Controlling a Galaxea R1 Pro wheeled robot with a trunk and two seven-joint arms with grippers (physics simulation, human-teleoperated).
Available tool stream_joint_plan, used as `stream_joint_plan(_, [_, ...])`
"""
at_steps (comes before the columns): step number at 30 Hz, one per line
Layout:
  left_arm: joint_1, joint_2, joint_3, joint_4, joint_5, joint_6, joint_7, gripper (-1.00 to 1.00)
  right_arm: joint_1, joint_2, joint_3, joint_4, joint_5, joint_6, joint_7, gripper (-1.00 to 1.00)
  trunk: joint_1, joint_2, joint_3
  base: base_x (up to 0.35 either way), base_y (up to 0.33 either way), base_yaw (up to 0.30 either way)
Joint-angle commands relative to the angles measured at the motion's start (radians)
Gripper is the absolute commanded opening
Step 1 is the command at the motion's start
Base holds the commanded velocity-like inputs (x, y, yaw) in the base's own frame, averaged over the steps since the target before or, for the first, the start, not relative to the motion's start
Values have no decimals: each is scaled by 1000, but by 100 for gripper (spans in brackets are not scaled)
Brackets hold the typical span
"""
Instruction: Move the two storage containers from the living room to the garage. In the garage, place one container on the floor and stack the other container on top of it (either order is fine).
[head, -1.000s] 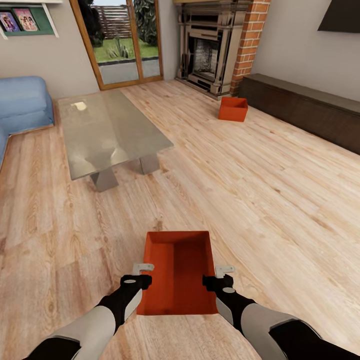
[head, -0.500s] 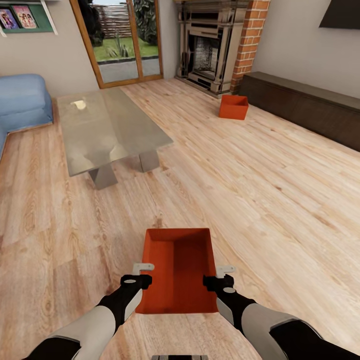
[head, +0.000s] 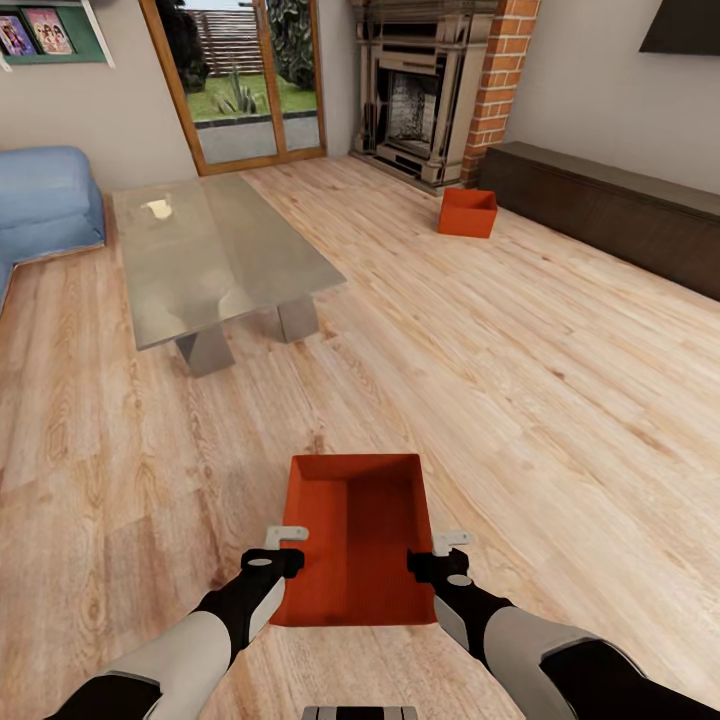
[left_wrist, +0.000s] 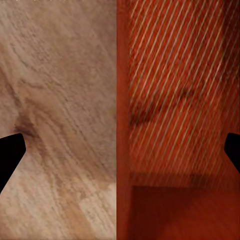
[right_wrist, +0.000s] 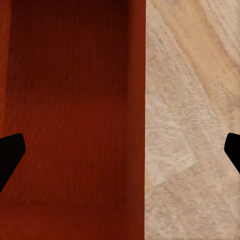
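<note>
My left gripper (head: 288, 542) and right gripper (head: 440, 548) flank the near storage container (head: 352, 540) on the wood-plank floor (head: 560, 400), each with its fingers spread wide and straddling one long wall, one finger inside the bin and one outside. The second storage container (head: 467, 213) sits well ahead of my right gripper, near the brick fireplace (head: 420, 90). The glass coffee table (head: 215, 255) stands ahead of my left gripper.

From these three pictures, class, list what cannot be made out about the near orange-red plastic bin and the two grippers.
- Near orange-red plastic bin: its long side walls are partly cut off from sight by the grippers, head view.
- Left gripper: open astride the bin's wall; contact unclear, wrist view edges crop the fingers.
- Right gripper: likewise.
- Far orange-red bin: contents too small to tell.
</note>
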Motion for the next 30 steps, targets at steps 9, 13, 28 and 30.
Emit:
stream_joint_plan(9, [0, 0, -7, -3, 9, 6, 6, 100, -1, 0, 9, 1, -10, -4, -1, 100, 0, 0, -1, 0, 0, 0])
stream_joint_plan(13, [0, 0, -7, -3, 9, 5, 6, 100, -1, 0, 9, 1, -10, -4, -2, 100, 0, 0, -1, 0, 0, 0])
stream_joint_plan(28, [0, 2, -5, -2, 9, -16, 6, 100, -1, -1, 10, 1, -10, -3, -1, 100, 0, 0, -1, 0, 0, 0])
stream_joint_plan(30, [0, 2, -5, -2, 9, -17, 6, 100, -1, -1, 10, 1, -5, -3, -1, 100, 0, 0, -1, 0, 0, 0])
